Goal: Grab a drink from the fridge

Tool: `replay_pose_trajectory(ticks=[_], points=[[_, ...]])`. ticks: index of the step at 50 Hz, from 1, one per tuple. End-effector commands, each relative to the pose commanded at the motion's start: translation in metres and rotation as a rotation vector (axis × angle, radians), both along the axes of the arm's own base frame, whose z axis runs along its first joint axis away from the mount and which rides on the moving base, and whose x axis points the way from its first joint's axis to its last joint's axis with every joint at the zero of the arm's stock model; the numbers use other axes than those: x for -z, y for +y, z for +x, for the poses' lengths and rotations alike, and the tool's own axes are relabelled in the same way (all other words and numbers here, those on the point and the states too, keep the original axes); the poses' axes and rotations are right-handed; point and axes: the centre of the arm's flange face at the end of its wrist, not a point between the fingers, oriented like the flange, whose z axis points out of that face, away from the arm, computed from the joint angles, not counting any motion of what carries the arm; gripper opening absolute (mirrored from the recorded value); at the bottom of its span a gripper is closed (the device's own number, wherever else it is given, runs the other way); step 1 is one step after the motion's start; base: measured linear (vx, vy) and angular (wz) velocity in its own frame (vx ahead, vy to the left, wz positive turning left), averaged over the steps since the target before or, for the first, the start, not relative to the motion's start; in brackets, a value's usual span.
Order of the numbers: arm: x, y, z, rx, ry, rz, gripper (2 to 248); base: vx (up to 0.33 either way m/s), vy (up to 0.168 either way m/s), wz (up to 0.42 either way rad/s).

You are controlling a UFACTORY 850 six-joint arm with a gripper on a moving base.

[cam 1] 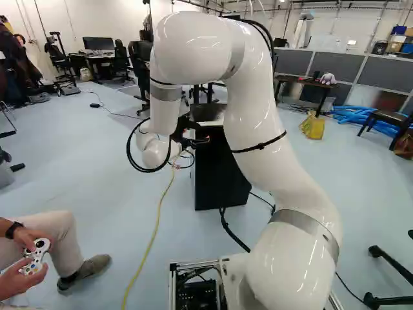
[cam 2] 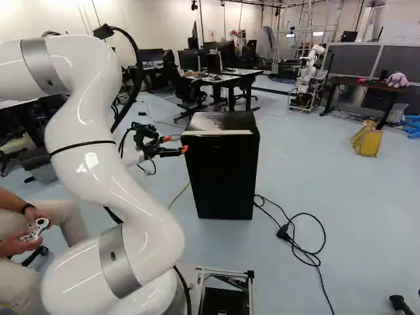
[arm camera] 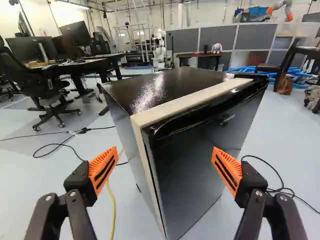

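Note:
Beside the fridge's upper left corner in the right base view is my gripper [cam 2: 185, 144], pointing toward it. Seen in the wrist view, my gripper [arm camera: 164, 169] has its orange-padded fingers spread wide with nothing held between them. The black fridge [cam 2: 222, 167] stands on the floor, its door shut. Ahead of the fingers in the wrist view, the fridge [arm camera: 195, 165] shows its door front, one side and its top, with a pale strip along the top's front edge. No drink is visible; the inside of the fridge is hidden.
A yellow cable [cam 1: 153, 239] runs across the floor left of the fridge. Black cable loops [cam 2: 307, 239] lie to its right. A seated person holding a controller [cam 1: 36, 256] is at the left. Desks and chairs stand behind, with another robot [cam 2: 310, 72] farther back.

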Motion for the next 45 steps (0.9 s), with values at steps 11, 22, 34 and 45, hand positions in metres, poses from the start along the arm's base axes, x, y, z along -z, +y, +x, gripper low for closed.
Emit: replay_pose_trajectory(ticks=[11,22,34,45], points=[[0.009,0.001,0.003,0.002,0.010,-0.007,247,0.000,0.000,0.000],[0.024,0.002,0.006,0.004,0.026,-0.020,247,0.000,0.000,0.000],[0.032,0.001,0.011,0.012,0.031,-0.024,247,0.000,0.000,0.000],[0.033,-0.004,0.018,0.026,0.028,-0.021,247,0.000,0.000,0.000]])
